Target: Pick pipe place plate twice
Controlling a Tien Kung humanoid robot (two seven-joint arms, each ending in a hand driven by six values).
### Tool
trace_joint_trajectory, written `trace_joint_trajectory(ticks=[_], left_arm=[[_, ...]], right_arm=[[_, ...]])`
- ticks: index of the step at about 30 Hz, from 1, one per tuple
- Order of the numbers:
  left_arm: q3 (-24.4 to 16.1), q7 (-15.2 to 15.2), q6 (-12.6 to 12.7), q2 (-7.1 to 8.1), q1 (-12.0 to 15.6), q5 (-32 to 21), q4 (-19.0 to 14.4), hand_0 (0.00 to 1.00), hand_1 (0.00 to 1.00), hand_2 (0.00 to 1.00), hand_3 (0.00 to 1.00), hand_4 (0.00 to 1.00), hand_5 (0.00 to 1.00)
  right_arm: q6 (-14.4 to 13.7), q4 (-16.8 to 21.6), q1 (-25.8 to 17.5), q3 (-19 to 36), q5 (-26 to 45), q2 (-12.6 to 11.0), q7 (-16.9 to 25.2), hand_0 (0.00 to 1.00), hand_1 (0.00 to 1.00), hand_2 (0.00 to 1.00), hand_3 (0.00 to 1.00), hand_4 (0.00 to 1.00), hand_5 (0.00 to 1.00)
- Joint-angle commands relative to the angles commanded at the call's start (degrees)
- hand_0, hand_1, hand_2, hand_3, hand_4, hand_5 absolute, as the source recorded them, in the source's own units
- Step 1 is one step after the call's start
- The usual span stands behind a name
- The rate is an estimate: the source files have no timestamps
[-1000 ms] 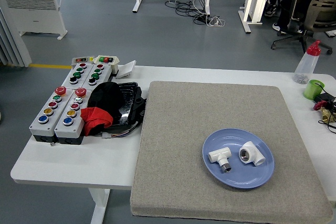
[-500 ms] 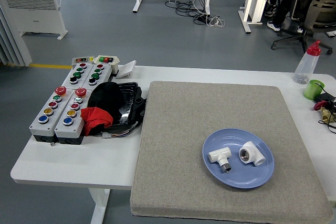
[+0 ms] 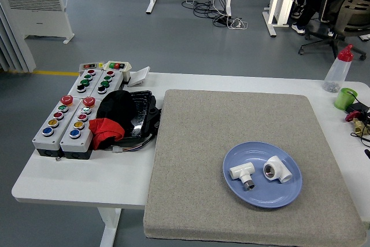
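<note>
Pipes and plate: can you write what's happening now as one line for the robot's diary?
stage: both placed | pipe with metal end and white tee pipe on blue plate | plate on grey mat | robot hands: only right fingertip in view

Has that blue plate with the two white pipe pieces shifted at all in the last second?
No. The blue plate sits in the same spot on the grey mat, and both pipe fittings lie on it as before.

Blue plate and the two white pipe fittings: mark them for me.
blue plate [image 3: 272, 199]: head view, bare near rim.
left pipe fitting [image 3: 241, 171]: head view, white body.
right pipe fitting [image 3: 278, 170]: head view, white body.
</note>
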Motion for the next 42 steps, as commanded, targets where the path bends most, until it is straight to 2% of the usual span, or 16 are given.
trace_joint_trajectory(ticks=[7, 23, 24, 30, 42], left_arm=[[0.0, 0.0, 0.0, 0.00, 0.0, 0.0, 0.0, 0.608, 0.575, 0.598, 0.634, 0.596, 0.998], [-0.4, 0.2, -0.1, 0.00, 0.3, 0.7, -0.1, 0.608, 0.575, 0.598, 0.634, 0.596, 0.998], [-0.4, 0.2, -0.1, 0.00, 0.3, 0.8, -0.1, 0.608, 0.575, 0.598, 0.634, 0.596, 0.998], [-0.5, 0.2, -0.1, 0.00, 0.4, 1.0, -0.1, 0.608, 0.575, 0.598, 0.635, 0.595, 0.998], [-0.3, 0.1, -0.1, 0.00, 0.4, 0.7, 0.0, 0.608, 0.575, 0.598, 0.635, 0.595, 0.998]], right_arm=[[0.9, 0.0, -0.1, -0.1, -0.8, 0.0, -1.4, 0.717, 0.679, 0.695, 0.683, 0.465, 0.439], [0.7, 0.0, -0.6, -0.3, -0.9, -0.1, -1.7, 0.717, 0.673, 0.687, 0.675, 0.460, 0.443], [0.7, 0.0, -0.6, -0.3, -0.9, -0.2, -1.7, 0.714, 0.670, 0.682, 0.673, 0.463, 0.477], [0.6, 0.0, -0.7, -0.5, -0.9, -0.1, -1.7, 0.711, 0.668, 0.680, 0.671, 0.458, 0.499], [0.6, -0.1, -0.7, -0.7, -0.9, -0.1, -1.7, 0.710, 0.665, 0.678, 0.668, 0.456, 0.506]])
